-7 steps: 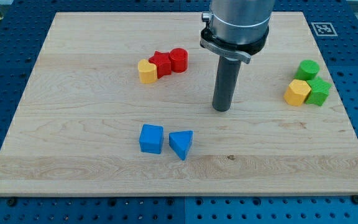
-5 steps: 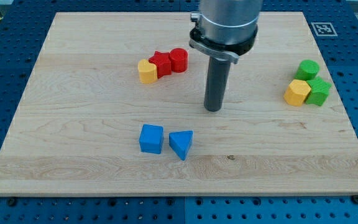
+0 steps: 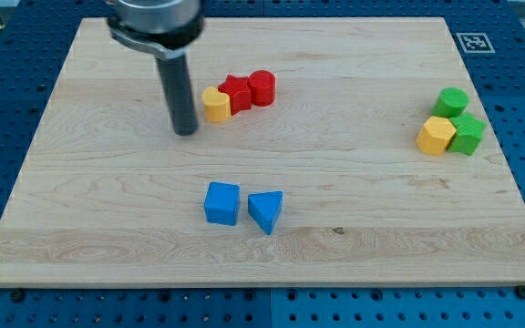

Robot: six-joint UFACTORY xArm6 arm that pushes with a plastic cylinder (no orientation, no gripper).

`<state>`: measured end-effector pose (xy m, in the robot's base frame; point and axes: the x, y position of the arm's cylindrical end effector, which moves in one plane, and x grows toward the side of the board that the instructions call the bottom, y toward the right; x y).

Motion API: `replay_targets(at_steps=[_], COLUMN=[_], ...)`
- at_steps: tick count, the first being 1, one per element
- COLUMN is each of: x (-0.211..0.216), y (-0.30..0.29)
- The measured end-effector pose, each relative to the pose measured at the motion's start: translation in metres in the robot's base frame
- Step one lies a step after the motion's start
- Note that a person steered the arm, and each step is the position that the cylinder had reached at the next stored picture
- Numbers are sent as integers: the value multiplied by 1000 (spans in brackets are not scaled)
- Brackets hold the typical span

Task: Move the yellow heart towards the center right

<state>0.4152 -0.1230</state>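
Now, yellow heart just right of my tip

two yellow blocks, two red blocks, two green blocks and two blue blocks.

No readable text, one coded marker

The only sign is a small black-and-white square marker, a fiducial pattern rather than letters or digits, on the blue surface just outside the wooden board's top right corner. No words, brand names or numbers can be read on the blocks, the rod or the blue perforated surface around the board.
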Motion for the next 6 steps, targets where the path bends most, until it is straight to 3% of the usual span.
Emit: replay_targets(at_steps=[1, 3, 4, 6], x=[-35, -50, -50, 2], y=[-29, -30, 10, 53])
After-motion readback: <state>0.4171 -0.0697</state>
